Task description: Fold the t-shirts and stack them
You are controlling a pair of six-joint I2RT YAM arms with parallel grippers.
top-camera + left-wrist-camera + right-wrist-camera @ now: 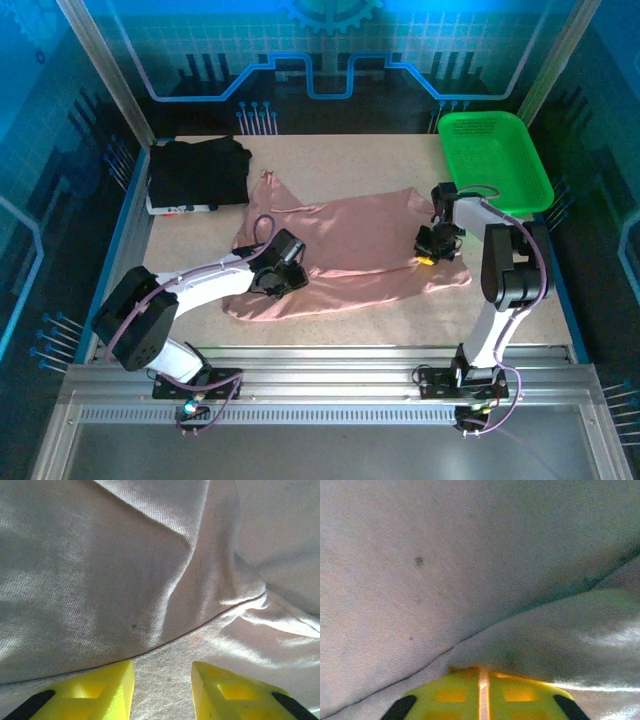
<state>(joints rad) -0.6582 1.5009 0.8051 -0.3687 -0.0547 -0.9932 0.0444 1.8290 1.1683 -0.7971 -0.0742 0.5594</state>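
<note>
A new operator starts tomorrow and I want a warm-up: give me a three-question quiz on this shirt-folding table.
1. True or false: the plain black folded t-shirt lies at the table's far-left corner, apart from the green plastic mesh basket.
2. The right end effector meets the dusty-pink short-sleeved cloth t-shirt: A near its right end; B at its left end; C at its far edge.
3. Fill in: the left end effector's jaws stand ___.
Key: 1 true; 2 A; 3 open.
</note>
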